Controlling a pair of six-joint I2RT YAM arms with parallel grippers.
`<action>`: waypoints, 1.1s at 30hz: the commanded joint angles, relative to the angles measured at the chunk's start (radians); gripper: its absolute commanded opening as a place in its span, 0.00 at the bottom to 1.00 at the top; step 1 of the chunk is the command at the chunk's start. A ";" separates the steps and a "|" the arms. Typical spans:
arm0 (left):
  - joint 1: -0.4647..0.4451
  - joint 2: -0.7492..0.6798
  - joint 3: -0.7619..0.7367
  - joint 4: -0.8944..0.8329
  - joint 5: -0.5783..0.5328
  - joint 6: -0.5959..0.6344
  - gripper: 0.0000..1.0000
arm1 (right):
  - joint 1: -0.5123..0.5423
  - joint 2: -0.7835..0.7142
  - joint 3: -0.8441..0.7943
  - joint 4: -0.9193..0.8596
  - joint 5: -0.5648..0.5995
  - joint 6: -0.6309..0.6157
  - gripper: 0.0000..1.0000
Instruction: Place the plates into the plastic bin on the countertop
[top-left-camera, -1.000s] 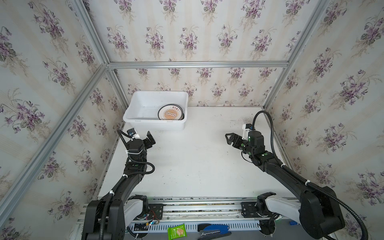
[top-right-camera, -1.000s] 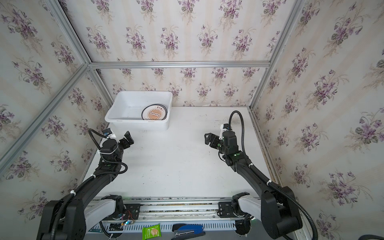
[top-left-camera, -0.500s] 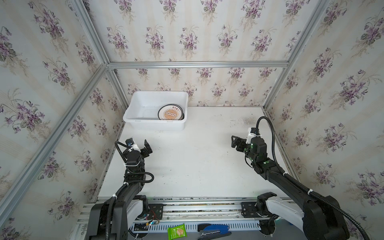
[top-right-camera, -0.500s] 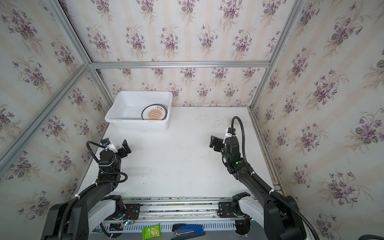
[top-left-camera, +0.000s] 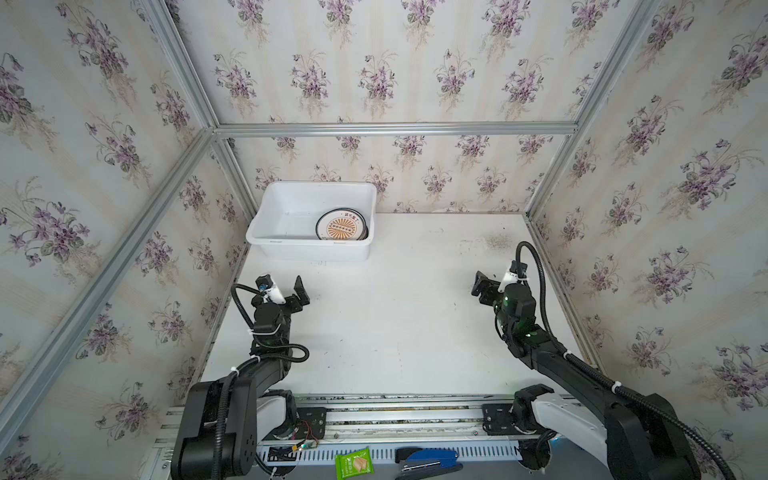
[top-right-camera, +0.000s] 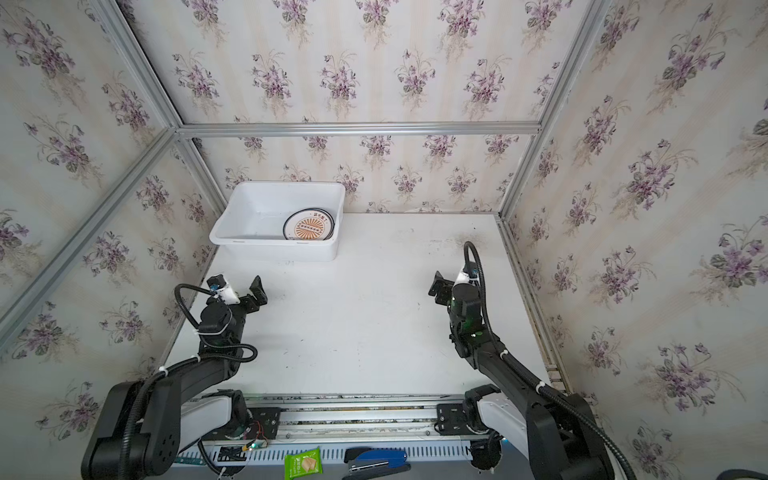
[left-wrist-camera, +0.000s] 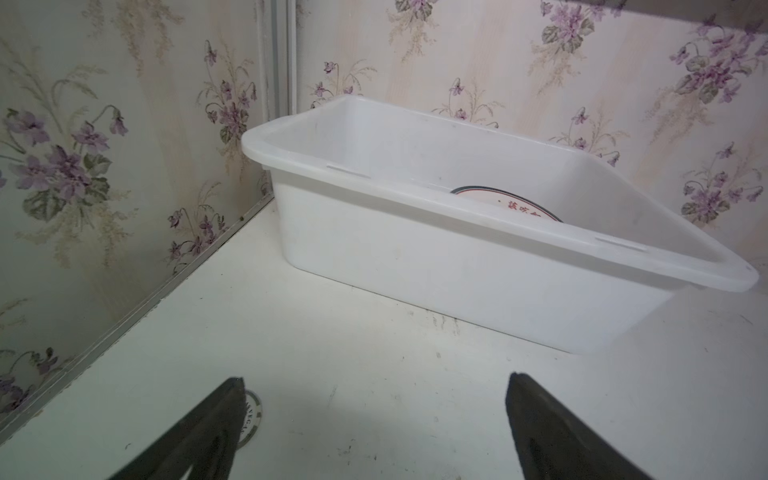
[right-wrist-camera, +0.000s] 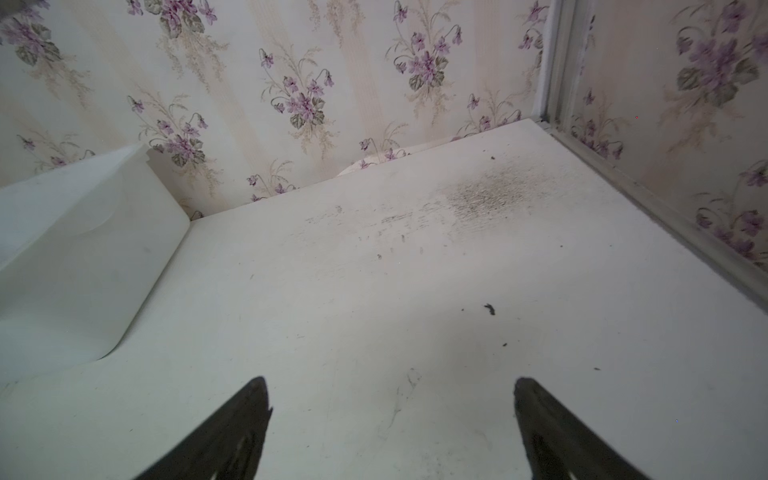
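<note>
The plates lie stacked in the right part of the plastic bin (top-left-camera: 307, 250) (top-right-camera: 274, 250). The top plate (top-left-camera: 341, 226) (top-right-camera: 308, 226) has a black rim and an orange sunburst. The bin stands at the back left of the white countertop (top-left-camera: 395, 316). In the left wrist view the bin (left-wrist-camera: 457, 274) is ahead, with a plate's edge (left-wrist-camera: 511, 203) showing over its rim. My left gripper (top-left-camera: 293, 293) (left-wrist-camera: 376, 378) hangs open and empty in front of the bin. My right gripper (top-left-camera: 484, 289) (right-wrist-camera: 391, 380) is open and empty at the right. The bin's corner (right-wrist-camera: 83, 257) shows in the right wrist view.
Wallpapered walls with aluminium rails close in the left, back and right. A dark scuffed patch (top-left-camera: 494, 241) marks the back right of the countertop. A small round token (left-wrist-camera: 252, 415) lies by my left finger. A green packet (top-left-camera: 354, 461) and a blue stapler (top-left-camera: 428, 457) lie below the front rail.
The left gripper has drawn back a little toward the front rail and sunk slightly lower over the countertop, and the right gripper has moved toward the right wall. Both grippers stayed open and empty.
</note>
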 joint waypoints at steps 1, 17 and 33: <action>-0.017 0.075 0.005 0.125 0.087 0.084 0.99 | -0.003 -0.041 0.004 -0.029 0.220 -0.054 0.94; -0.061 0.126 0.109 -0.019 0.033 0.115 1.00 | -0.106 0.244 -0.178 0.538 0.331 -0.243 0.94; -0.068 0.127 0.117 -0.032 0.026 0.121 1.00 | -0.150 0.441 -0.115 0.659 0.064 -0.336 0.99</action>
